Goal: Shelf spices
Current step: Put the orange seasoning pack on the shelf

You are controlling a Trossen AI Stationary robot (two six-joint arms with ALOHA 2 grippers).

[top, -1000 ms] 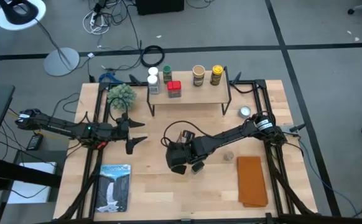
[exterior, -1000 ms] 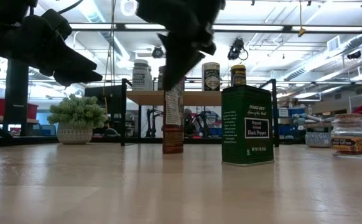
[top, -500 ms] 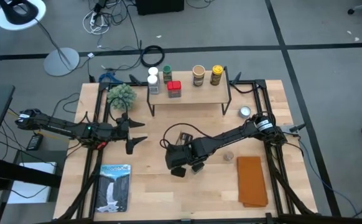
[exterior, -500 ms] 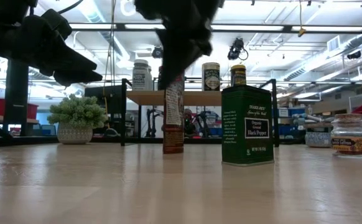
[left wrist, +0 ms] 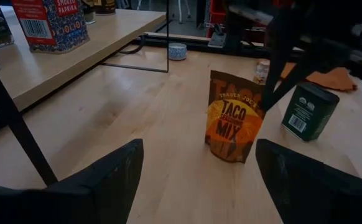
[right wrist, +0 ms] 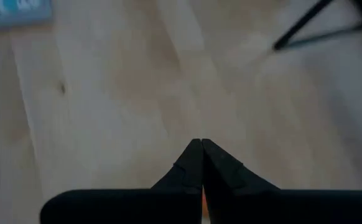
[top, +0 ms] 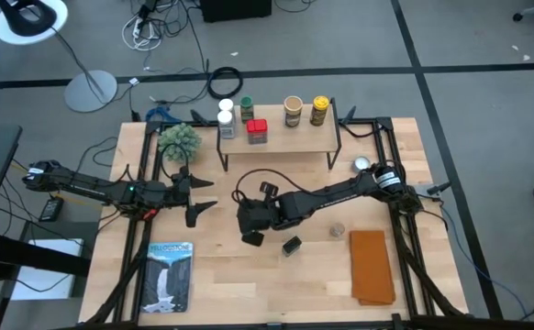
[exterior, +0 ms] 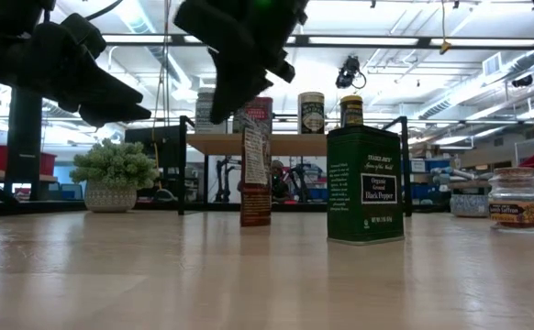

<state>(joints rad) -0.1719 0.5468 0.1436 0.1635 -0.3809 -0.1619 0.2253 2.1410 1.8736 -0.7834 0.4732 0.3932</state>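
The shelf [top: 281,137] holds 6 spice containers; the clenched right gripper [top: 251,236] grasps nothing; the left gripper [top: 203,197] waits, released.

Bright overhead strip lights wash the low view; the right wrist view is blurred throughout

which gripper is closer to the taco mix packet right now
The right gripper: it sits directly over the taco mix packet, its fingers closed on nothing. The left gripper waits open off to the packet's left, clearly apart from it.
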